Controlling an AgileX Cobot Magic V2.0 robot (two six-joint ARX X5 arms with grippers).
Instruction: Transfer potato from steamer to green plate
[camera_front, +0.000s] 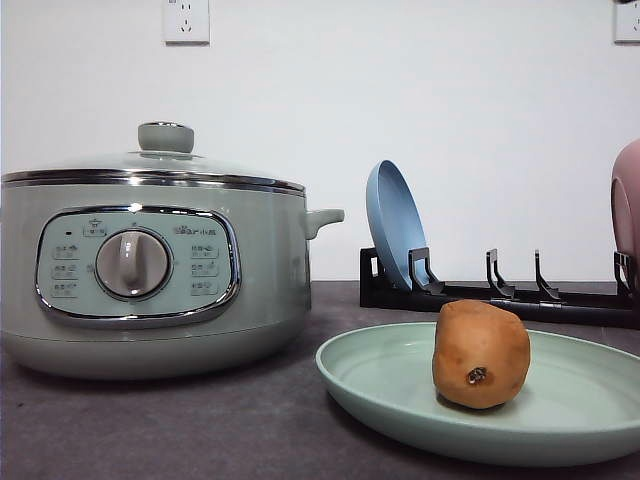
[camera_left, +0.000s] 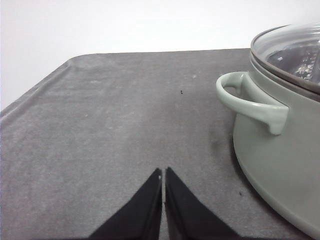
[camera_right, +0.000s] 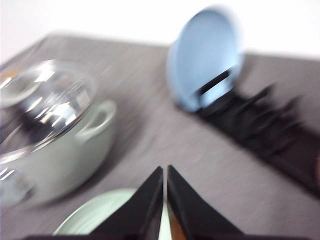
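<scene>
The orange-brown potato (camera_front: 481, 354) rests on the pale green plate (camera_front: 380, 385) at the front right of the table, its dark eye spot facing the camera. The sage-green steamer (camera_front: 150, 270) stands at the left with its glass lid (camera_front: 165, 150) on. In the left wrist view my left gripper (camera_left: 163, 172) is shut and empty over bare table, beside the steamer's side handle (camera_left: 250, 100). The right wrist view is blurred. There my right gripper (camera_right: 165, 170) is shut and empty above the green plate's rim (camera_right: 100, 215), with the steamer (camera_right: 50, 140) off to one side.
A black dish rack (camera_front: 500, 292) stands at the back right holding an upright blue plate (camera_front: 395, 225). A pink plate (camera_front: 627, 205) stands at the rack's right end. The dark grey table (camera_left: 110, 115) has open room beside the steamer's handle.
</scene>
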